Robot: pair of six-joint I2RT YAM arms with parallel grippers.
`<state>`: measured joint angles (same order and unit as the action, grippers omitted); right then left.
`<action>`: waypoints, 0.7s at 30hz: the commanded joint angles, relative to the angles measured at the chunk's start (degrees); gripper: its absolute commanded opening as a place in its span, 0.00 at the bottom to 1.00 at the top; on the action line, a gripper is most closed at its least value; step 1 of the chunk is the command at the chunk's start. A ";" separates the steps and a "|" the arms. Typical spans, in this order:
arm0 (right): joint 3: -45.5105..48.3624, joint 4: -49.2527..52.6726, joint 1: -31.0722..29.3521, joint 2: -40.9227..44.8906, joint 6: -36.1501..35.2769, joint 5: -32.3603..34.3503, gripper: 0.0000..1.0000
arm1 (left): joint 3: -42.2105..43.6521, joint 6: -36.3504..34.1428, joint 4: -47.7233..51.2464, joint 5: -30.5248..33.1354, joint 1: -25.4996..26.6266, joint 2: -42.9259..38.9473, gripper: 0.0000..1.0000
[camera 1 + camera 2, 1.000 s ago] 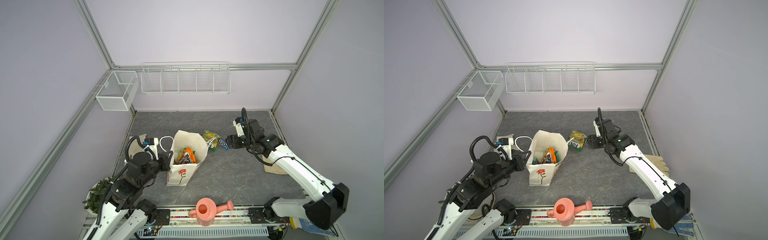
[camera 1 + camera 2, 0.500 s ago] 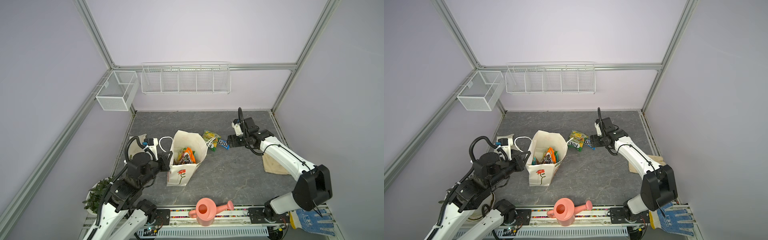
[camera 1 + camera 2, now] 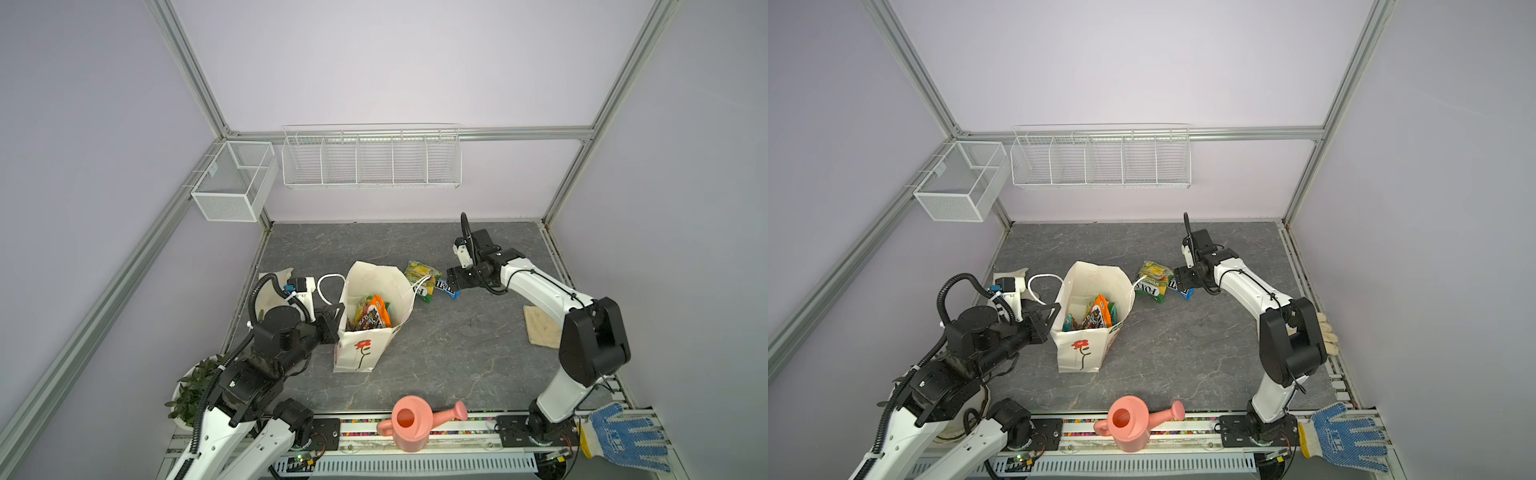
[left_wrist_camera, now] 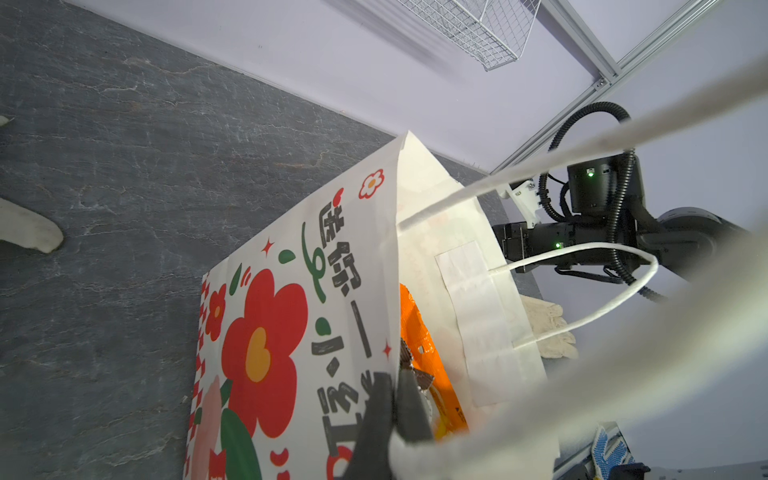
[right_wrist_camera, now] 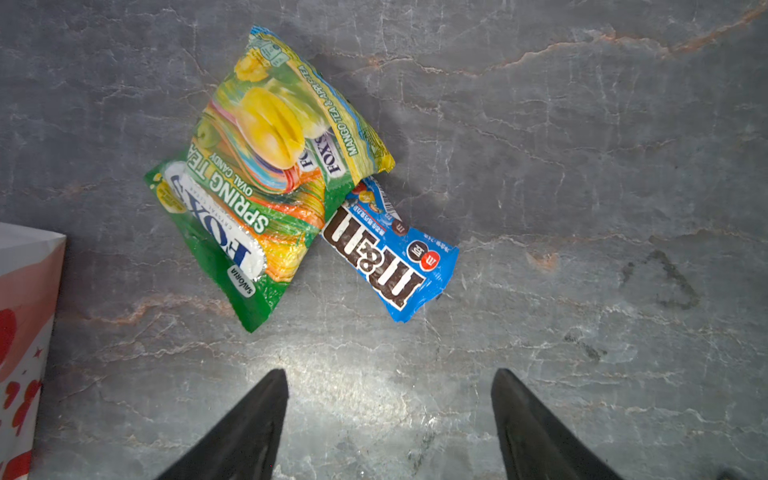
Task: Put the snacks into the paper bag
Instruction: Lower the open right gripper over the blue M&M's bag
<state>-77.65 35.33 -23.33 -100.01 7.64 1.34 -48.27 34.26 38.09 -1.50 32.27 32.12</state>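
Desk: bare stretch between paper bag and beige cloth.
Bag mouth: open upward, with left claw pinched on the near rim.
Green packet and blue pack: touching, bare desk around; right claw spread wide, nothing between.

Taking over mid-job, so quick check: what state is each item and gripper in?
paper bag: standing, mouth open, snacks inside.
green candy bags: overlapping, flat on the table.
blue chocolate pack: on the table, one end under them.
left gripper: shut on the bag's rim.
right gripper: open, empty.

Grey tabletop bears paper bag, green FOX'S packets, blue M&M's pack, perhaps cloth.
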 commanded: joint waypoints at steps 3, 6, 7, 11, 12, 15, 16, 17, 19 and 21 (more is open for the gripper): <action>-2.78 1.48 0.31 -4.13 -1.74 0.52 0.81 | -0.60 -0.19 -1.52 0.27 0.09 -0.83 0.00; -3.71 1.58 0.30 -6.23 -2.01 0.91 0.81 | -0.82 -0.50 -1.35 0.45 0.07 -0.74 0.00; -4.15 1.67 0.31 -6.93 -2.30 1.05 0.81 | -0.90 -0.51 -1.35 0.44 0.12 -0.74 0.00; -6.60 2.88 0.34 -10.03 -3.65 1.67 0.83 | -0.80 -0.49 -1.28 0.39 0.07 -0.74 0.00; -7.13 3.18 0.31 -10.66 -3.85 2.02 0.83 | -0.77 -0.50 -1.19 0.40 0.07 -0.83 0.00; -8.22 3.65 0.35 -12.36 -4.68 2.27 0.84 | -0.60 -0.60 -0.86 0.62 0.07 -1.22 0.00; -8.79 4.15 0.35 -13.09 -4.82 2.20 0.85 | -0.53 -0.60 -0.82 0.78 0.08 -1.40 0.00; -9.21 4.44 0.31 -13.67 -4.92 2.04 0.85 | -0.52 -0.59 -0.82 0.79 0.03 -1.42 0.00; -9.66 4.68 0.33 -14.75 -4.85 1.73 0.86 | -0.55 -0.60 -0.65 0.85 0.07 -1.41 0.00; -9.38 4.32 0.32 -15.04 -4.87 1.47 0.87 | -0.53 -0.60 -0.53 0.79 0.08 -1.48 0.00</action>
<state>-86.30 38.06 -23.33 -114.06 4.27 2.98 -48.27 34.22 38.89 -1.30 32.27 31.48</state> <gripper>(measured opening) 0.866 0.047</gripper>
